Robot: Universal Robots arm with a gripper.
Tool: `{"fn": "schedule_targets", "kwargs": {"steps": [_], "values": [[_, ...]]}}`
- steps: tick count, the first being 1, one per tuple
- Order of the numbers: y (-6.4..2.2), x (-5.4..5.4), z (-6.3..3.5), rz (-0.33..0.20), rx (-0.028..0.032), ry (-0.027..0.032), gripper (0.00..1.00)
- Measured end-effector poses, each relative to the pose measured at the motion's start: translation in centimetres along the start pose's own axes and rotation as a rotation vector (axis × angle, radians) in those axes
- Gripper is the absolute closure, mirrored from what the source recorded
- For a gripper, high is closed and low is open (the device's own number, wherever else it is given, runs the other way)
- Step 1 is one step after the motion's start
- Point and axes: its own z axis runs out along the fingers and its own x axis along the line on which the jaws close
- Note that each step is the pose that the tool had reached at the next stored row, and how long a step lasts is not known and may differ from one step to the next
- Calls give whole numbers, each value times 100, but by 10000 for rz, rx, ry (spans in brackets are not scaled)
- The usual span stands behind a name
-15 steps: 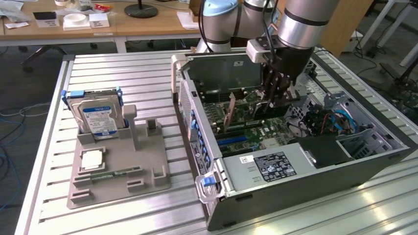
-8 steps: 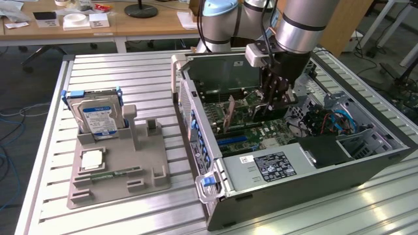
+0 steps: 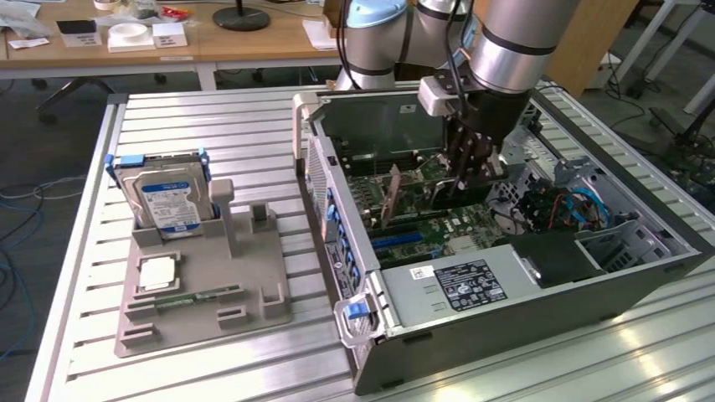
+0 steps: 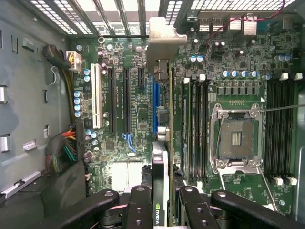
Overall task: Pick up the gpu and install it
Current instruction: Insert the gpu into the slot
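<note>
A: Status of the gripper?
B: Pinching the gpu. Its fingers are clamped on both faces near one end.
A: Where's the card?
B: Inside the open pc case, standing on edge over the motherboard. It's just beside a blue slot, btwn the long black slots and the RAM slots. Can't tell if it's seated.
A: Looks?
B: Thin dark board, edge-on in the wrist view. Black cooler on one face w/ a green NVIDIA logo by the fingers. Silver metal bracket w/ bent lip at the far end, toward the vented case wall.
A: Anything else?
B: Hard drive upright in a grey holder, well apart from the case, on the exterior view's left.
</note>
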Motion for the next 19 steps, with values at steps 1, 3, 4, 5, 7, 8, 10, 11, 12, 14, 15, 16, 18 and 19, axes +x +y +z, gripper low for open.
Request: {"fn": "schedule_targets", "kwargs": {"steps": [1, 3, 4, 5, 7, 8, 10, 11, 12, 14, 15, 16, 18, 19], "values": [[10, 0, 2, -2, 0, 1, 73], [31, 0, 5, -3, 0, 1, 73], [41, 0, 6, -2, -1, 1, 73], [50, 1, 7, -3, -1, 2, 73], [66, 0, 14, -3, 1, -2, 73], [76, 1, 23, -3, 1, -3, 73], [90, 2, 42, -3, 0, 0, 73], [94, 2, 52, -3, 0, -1, 73], [98, 2, 61, -3, 0, 0, 73], [99, 2, 68, -4, -1, 1, 73], [99, 2, 68, -5, -1, 2, 73], [99, 2, 68, -4, -1, 2, 73], [99, 2, 69, -3, -1, 2, 73], [100, 2, 72, -3, 0, -1, 73]]}}
